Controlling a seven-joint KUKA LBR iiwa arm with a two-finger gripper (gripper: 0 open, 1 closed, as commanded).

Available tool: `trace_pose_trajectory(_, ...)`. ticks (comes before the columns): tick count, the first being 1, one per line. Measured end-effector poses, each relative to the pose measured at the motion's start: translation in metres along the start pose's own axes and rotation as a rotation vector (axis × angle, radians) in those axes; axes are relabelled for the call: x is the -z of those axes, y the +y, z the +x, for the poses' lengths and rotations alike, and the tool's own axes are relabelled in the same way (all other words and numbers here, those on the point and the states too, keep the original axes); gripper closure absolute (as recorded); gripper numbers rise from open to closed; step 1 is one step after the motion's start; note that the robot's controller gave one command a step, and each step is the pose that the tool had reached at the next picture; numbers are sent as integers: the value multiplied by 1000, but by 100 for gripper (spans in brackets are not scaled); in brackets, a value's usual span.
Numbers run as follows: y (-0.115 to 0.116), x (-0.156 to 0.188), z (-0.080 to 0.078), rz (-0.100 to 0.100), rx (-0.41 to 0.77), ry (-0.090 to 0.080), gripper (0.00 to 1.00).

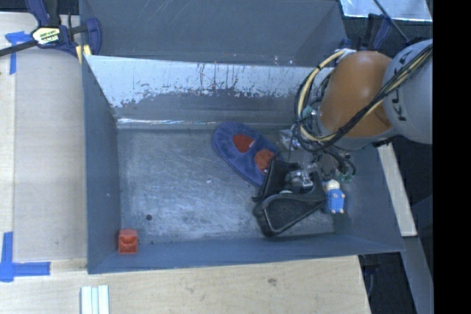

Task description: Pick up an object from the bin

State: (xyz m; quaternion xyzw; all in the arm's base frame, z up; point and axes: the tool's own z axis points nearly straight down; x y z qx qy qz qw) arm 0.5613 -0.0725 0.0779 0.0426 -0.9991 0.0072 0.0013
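My gripper [300, 174] is low in the right part of the bin, just over the upper edge of a black, loop-shaped flat thing [288, 211] that lies near the front right corner. Left of the gripper, close beside it, lies a blue oval thing [237, 155] with two orange-red patches on top. A small blue and white piece [334, 198] sits to the gripper's right, by the right wall. Whether the gripper touches the black thing I cannot make out.
A small red block [127, 240] stands alone in the front left corner. The arm, with its orange cover and cables, comes in over the right wall and hides the bin floor beneath it.
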Motion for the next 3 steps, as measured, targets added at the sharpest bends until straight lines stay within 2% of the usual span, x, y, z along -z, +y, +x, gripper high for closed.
trace_pose_trajectory(1, 21, 1, -13, 5, -118, -3, 0)
trace_pose_trajectory(2, 27, -1, -10, -6, -116, 14, 100)
trace_pose_trajectory(3, 21, 180, 6, -12, -96, -15, 100)
